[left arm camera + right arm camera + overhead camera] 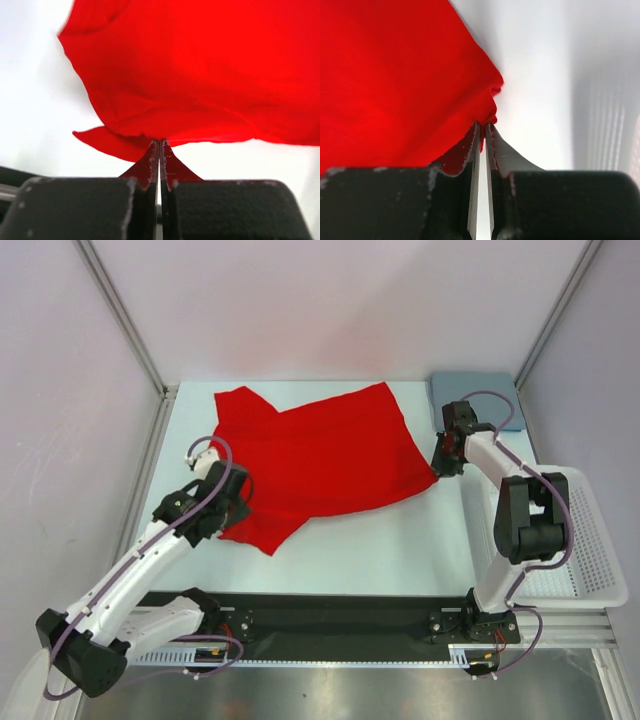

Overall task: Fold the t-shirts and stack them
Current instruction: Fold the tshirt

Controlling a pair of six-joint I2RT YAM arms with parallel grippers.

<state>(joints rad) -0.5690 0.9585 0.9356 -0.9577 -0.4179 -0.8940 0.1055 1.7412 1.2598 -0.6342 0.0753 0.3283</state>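
Observation:
A red t-shirt (320,455) lies spread across the middle of the table. My left gripper (237,502) is shut on the shirt's near left edge; in the left wrist view (160,141) the cloth (200,75) is pinched at the fingertips and hangs lifted in front. My right gripper (440,466) is shut on the shirt's near right corner; in the right wrist view (483,123) the red fabric (395,85) bunches between the tips. A folded grey-blue shirt (478,398) lies at the back right corner.
A white perforated basket (580,540) stands at the right edge beside the right arm. A black rail (330,625) runs along the near edge. Grey walls and metal posts enclose the table on three sides.

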